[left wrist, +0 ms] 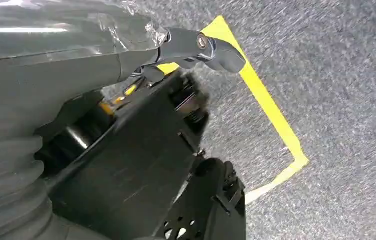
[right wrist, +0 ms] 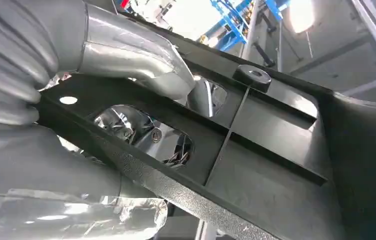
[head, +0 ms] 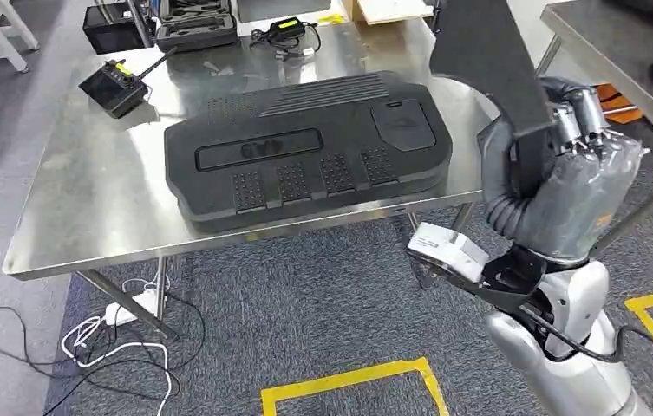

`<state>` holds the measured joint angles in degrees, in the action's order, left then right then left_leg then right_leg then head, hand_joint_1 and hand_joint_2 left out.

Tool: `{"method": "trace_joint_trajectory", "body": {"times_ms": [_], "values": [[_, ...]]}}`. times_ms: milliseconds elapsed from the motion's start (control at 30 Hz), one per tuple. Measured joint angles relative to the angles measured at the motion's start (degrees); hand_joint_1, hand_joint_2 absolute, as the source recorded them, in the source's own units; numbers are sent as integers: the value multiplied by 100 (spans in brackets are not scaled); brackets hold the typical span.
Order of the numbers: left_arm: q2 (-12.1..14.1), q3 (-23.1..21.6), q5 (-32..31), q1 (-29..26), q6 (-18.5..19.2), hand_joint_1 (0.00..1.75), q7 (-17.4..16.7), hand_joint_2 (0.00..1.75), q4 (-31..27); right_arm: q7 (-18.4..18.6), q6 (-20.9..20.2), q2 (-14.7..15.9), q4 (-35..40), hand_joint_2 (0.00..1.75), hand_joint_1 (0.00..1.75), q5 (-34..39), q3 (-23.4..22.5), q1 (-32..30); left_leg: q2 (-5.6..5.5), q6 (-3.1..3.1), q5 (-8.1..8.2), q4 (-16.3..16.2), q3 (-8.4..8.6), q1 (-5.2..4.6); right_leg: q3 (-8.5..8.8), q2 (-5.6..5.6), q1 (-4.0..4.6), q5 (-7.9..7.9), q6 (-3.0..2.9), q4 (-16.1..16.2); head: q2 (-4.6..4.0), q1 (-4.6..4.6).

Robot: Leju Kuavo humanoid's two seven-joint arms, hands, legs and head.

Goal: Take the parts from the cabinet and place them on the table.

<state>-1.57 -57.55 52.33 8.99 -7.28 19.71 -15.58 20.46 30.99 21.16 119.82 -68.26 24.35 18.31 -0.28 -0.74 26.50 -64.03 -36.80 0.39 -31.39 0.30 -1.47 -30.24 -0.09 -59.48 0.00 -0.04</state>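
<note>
The right hand (head: 565, 160) clasps a black plastic panel (head: 487, 61), held upright beside the steel table's (head: 88, 208) corner, where another black moulded part (head: 305, 152) already lies. Whether the left hand (left wrist: 51, 75) holds anything I cannot tell. Swinging in carelessly, the panel might clip the table edge and slip.

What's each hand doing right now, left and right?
Left hand: seen by the floor, but whether it is open or closed cannot be told.
Right hand: grips a black plastic part, raised beside the steel table.
</note>
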Motion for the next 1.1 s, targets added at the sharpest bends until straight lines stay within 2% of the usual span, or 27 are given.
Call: {"method": "trace_joint_trajectory", "body": {"times_ms": [33, 67, 133, 167, 200, 400, 433, 467, 500, 533, 567, 600, 633, 733, 767, 800, 833, 867, 900, 933, 967, 1000, 1033, 1067, 1100], "values": [[2, 0, -2, 0, 0, 0, 0, 175, 0, 0, 9, 0, 0, 175, 175, -15, 0, -5, -7, 48, -66, 317, 110, -17, 22, 0, -14, -29, 16, 18, 0, -9], [7, 0, -4, 4, 0, 0, 0, 175, 0, -2, 18, 2, 0, 175, 175, -26, 2, -4, -2, 64, -26, 373, 143, -59, 26, 16, 20, -47, 50, 5, 0, -15], [9, 0, -15, 7, 17, 0, -4, 175, 0, 0, 24, 9, 0, 175, 175, -37, 2, -18, 0, 106, 34, 450, 170, -92, 30, 23, -2, -50, 109, 58, 0, -24], [9, 0, -22, 11, 24, 0, -7, 175, 0, -2, 24, 11, 0, 175, 175, -48, 2, -17, -1, 133, 41, 466, 176, -95, 53, 21, -3, -41, 145, 100, 0, -35], [11, 0, -22, 25, 35, 0, -7, 175, 0, -2, 24, 13, 4, 175, 175, -55, 2, -16, 3, 167, 14, 571, 238, -31, 80, 23, 6, -77, 181, 106, 0, -28], [13, 0, -24, 32, 46, 0, -4, 175, 0, -2, 24, 18, 4, 175, 175, -55, 2, -17, 17, 179, 3, 607, 274, -21, 86, 5, -13, -114, 184, 45, 0, -15], [24, 0, -22, 72, 74, 0, -7, 175, 0, -4, 22, 26, 7, 175, 175, -55, 2, 18, 21, 255, 24, 646, 332, -23, -307, -2, 4, -483, 203, -732, 0, 48], [26, 0, -17, 65, 101, 0, -15, 175, 0, -11, 20, 28, 4, 175, 175, -35, 20, 15, 20, 279, 98, 632, 390, -33, -938, -5, 1, -595, 252, -1653, 0, 127], [26, 0, -15, 67, 101, 0, -17, 175, 0, -24, 20, 28, 4, 175, 175, -15, 37, 36, 5, 260, 158, 613, 456, -25, -764, -8, -11, -123, 249, -1092, 0, 184], [26, 0, -13, 67, 101, 0, -17, 175, -2, -24, 22, 28, 4, 175, 175, -9, 42, 66, 1, 237, 204, 590, 501, -20, -563, -13, -17, 188, 250, -580, 0, 214], [26, 0, -11, 65, 101, 0, -17, 175, 0, -31, 24, 28, 4, 175, 175, 2, 44, 98, -2, 200, 261, 560, 521, -21, -413, -33, -19, 363, 239, -129, 0, 252], [26, 0, -7, 72, 101, 0, -17, 175, 0, -33, 24, 26, -2, 175, 175, 13, 52, 114, -2, 167, 284, 541, 515, -53, -378, -33, 16, 253, 225, -134, 0, 260], [28, 0, -4, 76, 101, 0, -22, 175, 0, -39, 28, 28, -2, 175, 175, 26, 59, 131, -10, 141, 301, 496, 494, -61, -364, -18, 23, 260, 166, -50, 0, 278], [31, 0, 2, 80, 98, 0, -22, 175, 0, -42, 31, 31, -9, 175, 175, 39, 83, 149, -5, 68, 319, 561, 539, -56, -363, -1, 26, 230, 75, -53, 0, 199], [35, 0, 2, 84, 96, 0, -22, 175, 0, -44, 33, 31, -9, 175, 175, 44, 87, 170, -8, 33, 365, 545, 554, -50, -324, -8, -8, 236, 43, -20, 0, 212], [35, 0, 6, 92, 83, 0, -22, 175, 0, -46, 37, 28, -9, 175, 175, 48, 96, 198, 3, -16, 486, 308, 493, -47, -291, -16, -19, 216, 9, -13, 0, 164], [35, 0, 17, 93, 79, 0, -22, 175, 0, -46, 37, 28, -11, 175, 175, 53, 103, 216, 2, -41, 666, -63, 308, -28, -273, -29, -17, 196, -22, -13, 0, 111], [35, 0, 24, 87, 70, 0, -22, 175, 0, -50, 39, 28, -13, 175, 175, 53, 112, 216, 3, -60, 824, -440, 112, -15, -256, -35, -14, 181, -40, -13, 0, 81], [35, 0, 35, 67, 59, 0, -22, 175, 0, -50, 39, 28, -20, 175, 175, 53, 127, 215, 3, -78, 1014, -1021, -219, -2, -231, -37, -8, 152, -59, -14, 0, 61], [35, 0, 44, 54, 52, 0, -22, 175, 0, -50, 39, 28, -24, 175, 175, 53, 133, 215, 3, -82, 1034, -1293, -405, 3, -208, -36, -5, 133, -62, -14, 0, 52], [35, 0, 46, 46, 48, 0, -22, 175, 0, -50, 37, 28, -33, 175, 175, 53, 144, 215, 3, -78, 966, -1327, -474, 6, -183, -32, -4, 114, -57, -14, 0, 33], [35, 0, 48, 44, 46, 0, -22, 175, 0, -50, 39, 28, -33, 175, 175, 55, 149, 215, 3, -62, 757, -1135, -434, 6, -142, -25, -2, 86, -54, -14, 0, 26], [35, 0, 48, 45, 46, 0, -22, 175, 0, -50, 39, 28, -33, 175, 175, 55, 155, 216, 2, -37, 457, -738, -289, 4, -91, -17, -1, 54, -41, -14, 0, 15], [35, 0, 48, 46, 37, 0, -22, 175, 0, -50, 39, 28, -35, 175, 175, 55, 164, 221, 2, 1, 114, -188, -73, -2, -26, -15, 1, 17, -25, -13, 0, 4], [37, 0, 48, 45, 28, 0, -22, 175, 0, -50, 39, 28, -35, 175, 175, 53, 171, 233, -5, 63, -84, 338, 98, -26, 31, -19, -2, -25, -1, -7, 0, -2]]}}
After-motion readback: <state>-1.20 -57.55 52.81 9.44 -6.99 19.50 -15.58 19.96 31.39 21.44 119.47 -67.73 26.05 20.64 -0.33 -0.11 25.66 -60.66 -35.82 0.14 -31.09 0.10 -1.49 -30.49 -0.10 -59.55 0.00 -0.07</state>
